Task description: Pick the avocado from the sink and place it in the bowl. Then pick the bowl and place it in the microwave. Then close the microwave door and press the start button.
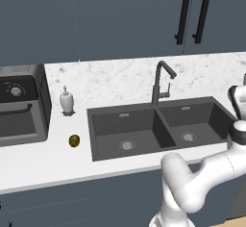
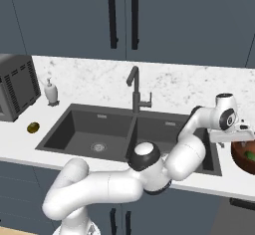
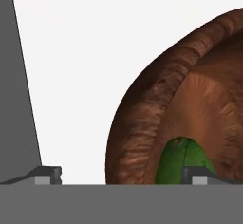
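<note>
In the left base view the white arm rises from the lower right, folds at a bulky elbow in front of the counter edge and runs off the right side of the picture, its upper links standing just beside the right basin of the sink. Both basins lie bare down to their steel drains, with the dark faucet arched behind the divider. On the white counter to the left sit a small olive-yellow fruit, a soap dispenser and a dark countertop oven.

In the right base view the arm sweeps from the lower left across the front of the sink, bends up over the right basin and ends in a wrist turned downward at the far right. The gripper hangs just above the near rim of the bowl, which stands on the counter right of the sink; a green patch of the avocado shows inside it.

In the hand view the fingertips stand wide apart at the bottom corners, holding nothing. The bowl fills the right half, its ribbed brown rim curving upward, and the avocado rests on its inner floor, just behind the right fingertip, though whether they touch cannot be told
</note>
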You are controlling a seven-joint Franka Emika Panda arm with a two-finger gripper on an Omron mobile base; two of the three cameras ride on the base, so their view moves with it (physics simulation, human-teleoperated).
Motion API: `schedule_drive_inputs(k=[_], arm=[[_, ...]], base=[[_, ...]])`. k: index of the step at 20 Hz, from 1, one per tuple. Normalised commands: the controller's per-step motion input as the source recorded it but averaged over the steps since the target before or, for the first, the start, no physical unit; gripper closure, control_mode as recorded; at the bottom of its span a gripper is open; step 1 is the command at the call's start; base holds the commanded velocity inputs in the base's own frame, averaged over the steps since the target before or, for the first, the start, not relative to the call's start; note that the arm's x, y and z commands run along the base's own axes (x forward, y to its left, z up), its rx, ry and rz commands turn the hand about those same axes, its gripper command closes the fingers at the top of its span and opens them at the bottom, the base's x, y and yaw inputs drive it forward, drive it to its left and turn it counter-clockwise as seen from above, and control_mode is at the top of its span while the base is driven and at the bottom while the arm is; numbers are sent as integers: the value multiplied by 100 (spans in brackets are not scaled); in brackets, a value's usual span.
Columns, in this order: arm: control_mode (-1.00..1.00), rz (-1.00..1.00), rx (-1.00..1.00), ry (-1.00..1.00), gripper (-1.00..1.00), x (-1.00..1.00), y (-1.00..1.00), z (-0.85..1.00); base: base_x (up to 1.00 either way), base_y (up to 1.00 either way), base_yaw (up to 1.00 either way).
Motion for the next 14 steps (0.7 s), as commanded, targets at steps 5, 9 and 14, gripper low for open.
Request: schedule_drive_inputs(k=[5, 9, 14], arm=[[-100, 0, 0, 0, 100, 0, -15, -38], [-100, 0, 0, 0, 100, 0, 0, -25], [-100, 1, 0, 3, 100, -16, 0, -10]], base=[[0, 0, 0], [0, 0, 0], [0, 0, 0]])
